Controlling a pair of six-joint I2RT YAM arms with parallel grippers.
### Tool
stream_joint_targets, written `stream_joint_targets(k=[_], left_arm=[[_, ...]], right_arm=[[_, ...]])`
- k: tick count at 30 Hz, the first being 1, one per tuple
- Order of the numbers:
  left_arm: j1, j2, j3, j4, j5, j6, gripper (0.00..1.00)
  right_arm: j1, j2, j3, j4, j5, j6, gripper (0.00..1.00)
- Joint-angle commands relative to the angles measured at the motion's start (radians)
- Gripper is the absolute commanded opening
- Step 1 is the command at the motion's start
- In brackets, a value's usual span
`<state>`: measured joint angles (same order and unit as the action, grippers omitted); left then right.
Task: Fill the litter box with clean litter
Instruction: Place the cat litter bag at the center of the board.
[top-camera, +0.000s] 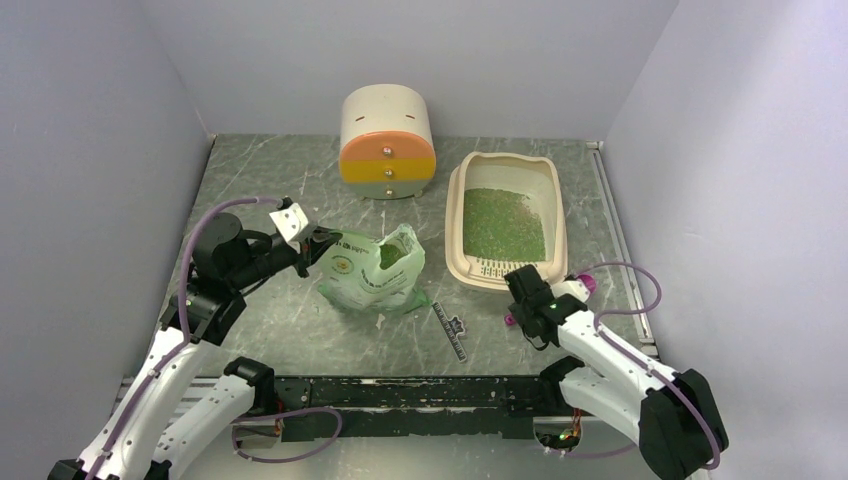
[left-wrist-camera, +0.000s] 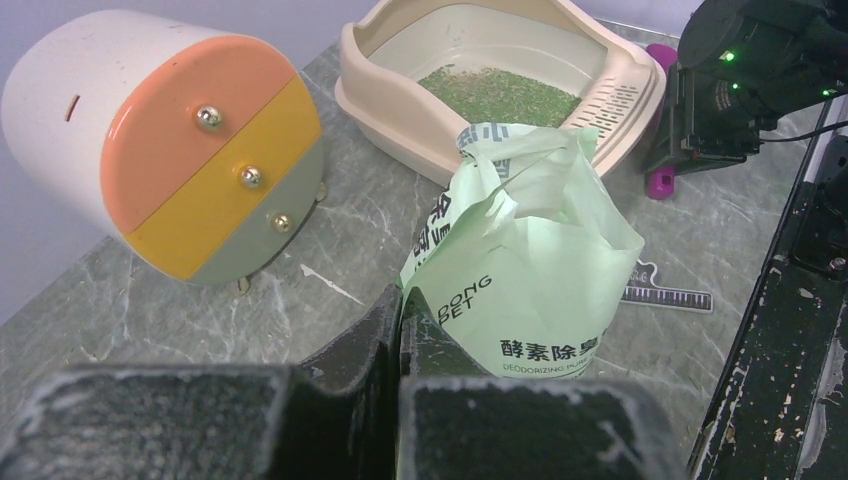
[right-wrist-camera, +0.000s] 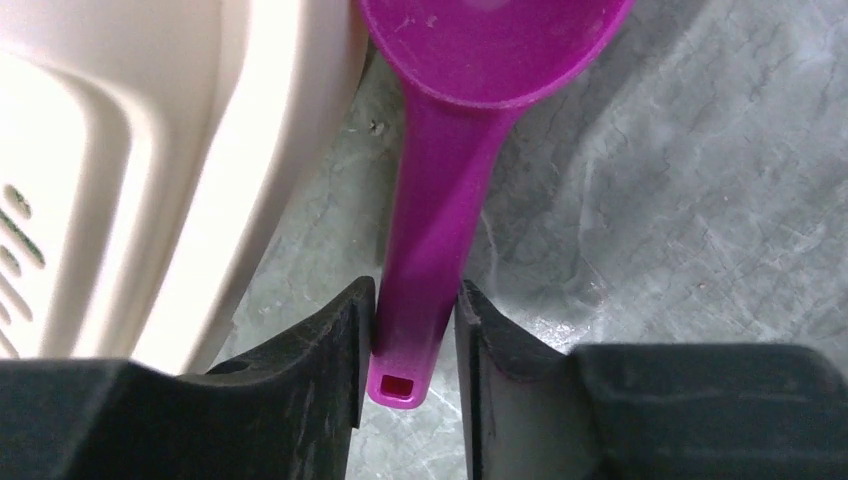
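Pinching the scoop handle (right-wrist-camera: 425, 250), the right fingers (right-wrist-camera: 320, 390) show only in their wrist view; left fingers (left-wrist-camera: 350, 350) clamp the bag (left-wrist-camera: 530, 260).

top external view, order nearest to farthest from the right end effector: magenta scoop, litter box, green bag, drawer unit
1. magenta plastic scoop, between its jaws
2. beige plastic litter box, just ahead-left
3. green printed plastic bag, farther left
4. round beige-and-orange drawer unit, far back-left

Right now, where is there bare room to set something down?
Bare grey tabletop lies far left, between the wall and the round beige-and-orange drawer unit, and on the near side of the green printed plastic bag. Crowded: the gap between bag and beige plastic litter box, and beside the box, where the magenta plastic scoop is.
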<state>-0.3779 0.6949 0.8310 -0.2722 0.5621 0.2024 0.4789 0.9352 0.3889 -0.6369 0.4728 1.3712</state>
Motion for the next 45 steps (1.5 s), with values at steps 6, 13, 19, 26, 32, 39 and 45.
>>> stream_joint_targets(k=[6,13,19,26,32,39,45], left_arm=[[-0.004,-0.004,0.014,0.001,-0.009,0.008,0.06],[-0.004,0.023,0.019,0.016,-0.009,0.008,0.21],[-0.004,0.060,0.011,0.056,-0.014,0.006,0.20],[-0.004,0.213,0.018,0.197,-0.036,-0.027,0.05],[-0.004,0.366,0.065,0.321,-0.010,-0.017,0.05],[-0.004,0.508,0.088,0.406,-0.073,-0.008,0.05],[-0.003,0.621,0.114,0.452,-0.098,-0.003,0.05]], right_arm=[[-0.005,-0.116,0.030,-0.114,0.119,0.084,0.02],[-0.004,-0.241,0.112,-0.285,0.205,0.160,0.00],[-0.004,-0.276,0.227,-0.352,0.301,0.114,0.00],[-0.005,-0.286,0.336,-0.205,0.297,-0.136,0.00],[-0.005,-0.220,0.413,-0.017,0.167,-0.415,0.00],[-0.005,-0.159,0.456,0.101,0.048,-0.573,0.00],[-0.004,-0.104,0.474,0.209,-0.107,-0.709,0.00]])
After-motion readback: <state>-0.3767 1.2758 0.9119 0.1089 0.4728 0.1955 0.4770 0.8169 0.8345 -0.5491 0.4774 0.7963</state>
